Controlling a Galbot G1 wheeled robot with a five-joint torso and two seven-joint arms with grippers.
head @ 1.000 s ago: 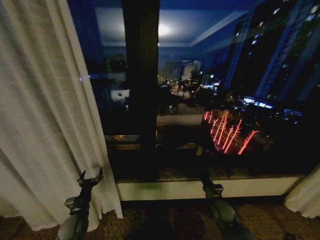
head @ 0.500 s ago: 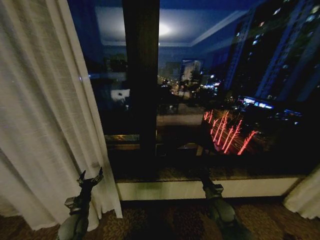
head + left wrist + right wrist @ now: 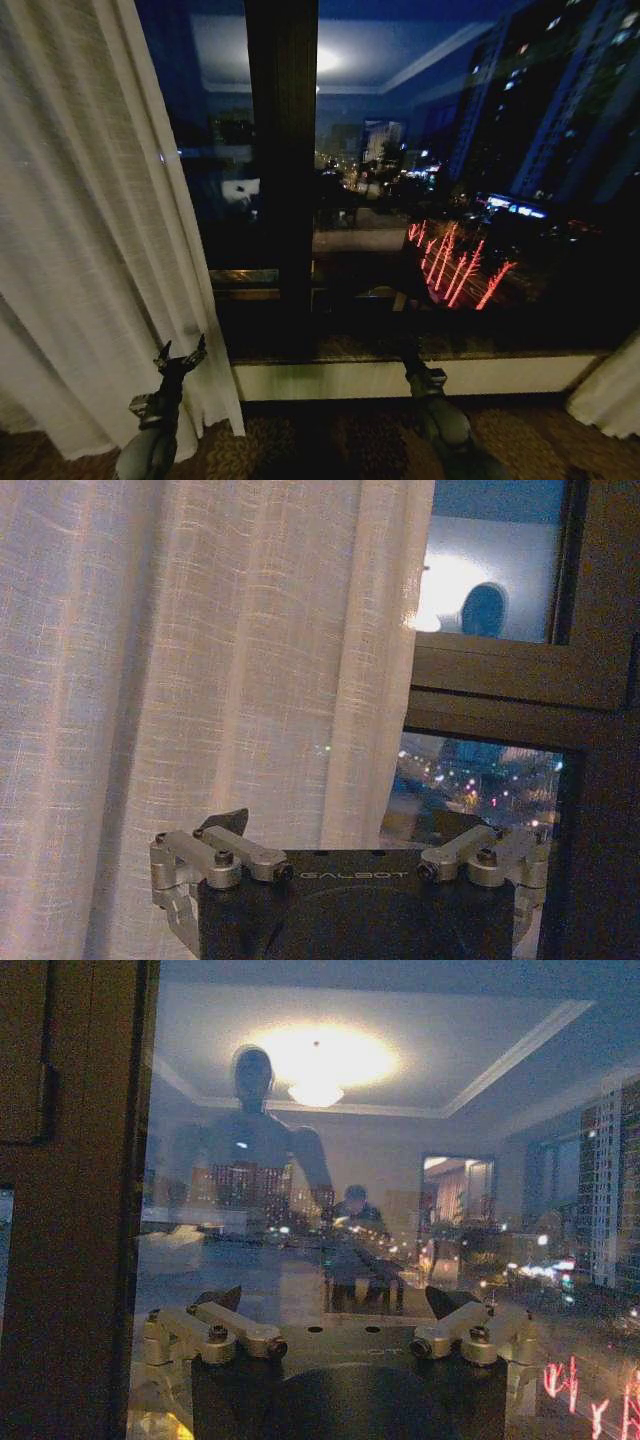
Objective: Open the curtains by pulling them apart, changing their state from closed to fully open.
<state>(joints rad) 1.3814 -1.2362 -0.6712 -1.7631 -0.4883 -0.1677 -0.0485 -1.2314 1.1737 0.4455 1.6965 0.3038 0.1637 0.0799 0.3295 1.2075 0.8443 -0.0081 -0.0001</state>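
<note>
Facing glass [image 3: 380, 1160], right end effector [image 3: 335, 1310] gapes; left [image 3: 350, 825] beside curtains [image 3: 200, 660].

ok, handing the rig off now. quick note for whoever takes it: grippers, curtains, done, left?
Left gripper: open, holding nothing, low in front of the left curtain, near its inner edge.
Right gripper: open, holding nothing, low in front of the bare window glass.
Curtains: left panel gathered at the left side of the window; right curtain shows as a bunched bit at the lower right edge. Dark window frame post and night city view exposed between them.
Done: panels look pulled apart.
Left: confirm both are fully at the ends; the right one runs out of the head view.
</note>
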